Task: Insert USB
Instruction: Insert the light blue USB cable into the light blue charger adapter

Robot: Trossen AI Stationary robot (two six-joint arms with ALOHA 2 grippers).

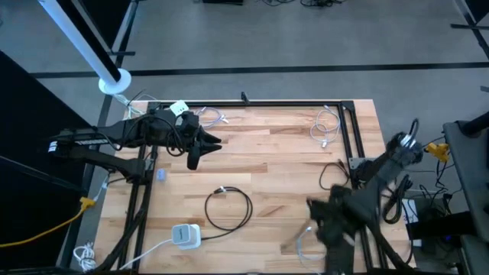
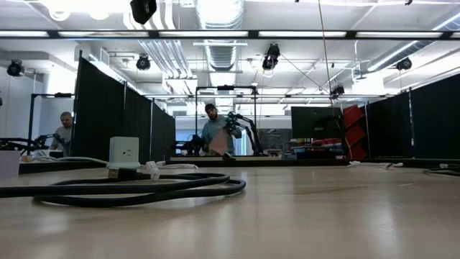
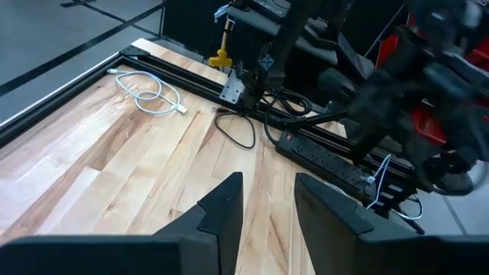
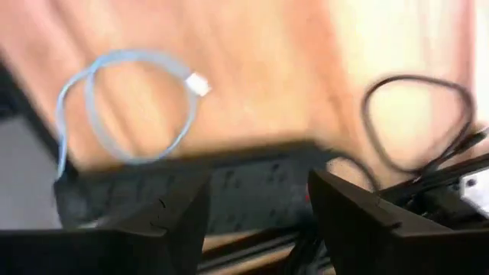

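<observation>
Overhead, the left gripper (image 1: 194, 161) hangs over the counter (image 1: 283, 160) at about ten o'clock, its fingers (image 3: 225, 205) a little apart with nothing between them. Toward five o'clock, the right gripper (image 1: 312, 205) is above the counter's edge, fingers (image 4: 183, 214) spread and empty, over a black power strip (image 4: 252, 187). A white USB cable (image 4: 126, 107) lies coiled just beside that strip. Near six o'clock a black cable (image 1: 228, 208) loops beside a white adapter (image 1: 183, 234); another white cable (image 1: 326, 126) lies at one o'clock.
</observation>
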